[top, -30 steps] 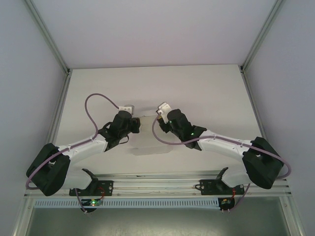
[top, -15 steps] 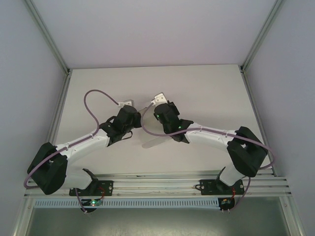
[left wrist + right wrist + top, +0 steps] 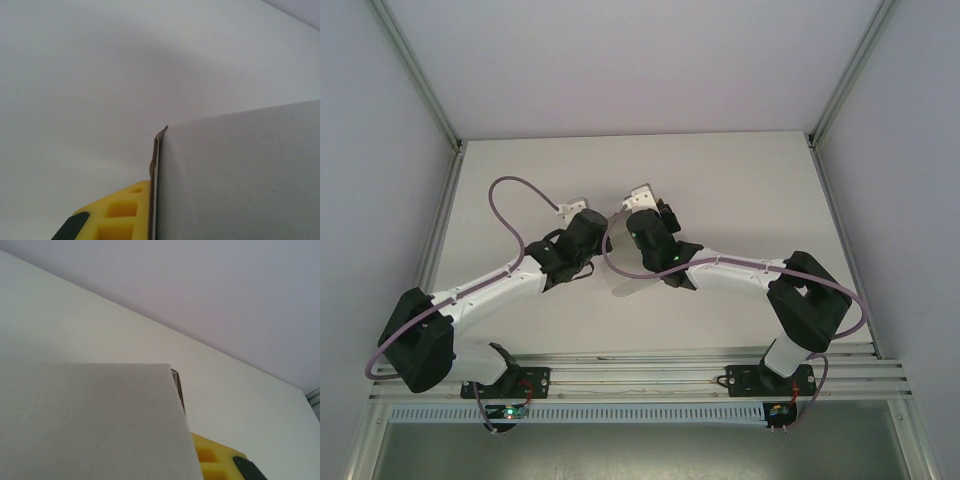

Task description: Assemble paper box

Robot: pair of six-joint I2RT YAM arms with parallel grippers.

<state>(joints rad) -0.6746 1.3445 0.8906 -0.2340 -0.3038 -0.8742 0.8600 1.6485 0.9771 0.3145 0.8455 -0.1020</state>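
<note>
- The paper box [image 3: 632,285] is at mid-bench between the two wrists, and a white flap of it shows at 6 o'clock of the right wrist.
- The left tool [image 3: 153,200] is pressed together on the box's edge, its yellow finger [image 3: 125,212] lying at 9 o'clock of that edge.
- The right tool [image 3: 192,452] pinches the box's opposite edge, its yellow finger at 3 o'clock.
- The white bench [image 3: 740,180] lies all around.

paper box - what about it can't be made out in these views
- Top external: the paper box lies mostly under both arms, so its shape and folds are hidden.
- Left wrist: its panel is cut off by the right and bottom edges and hides the left gripper's far finger.
- Right wrist: cut off left and bottom; no tabs visible.
</note>
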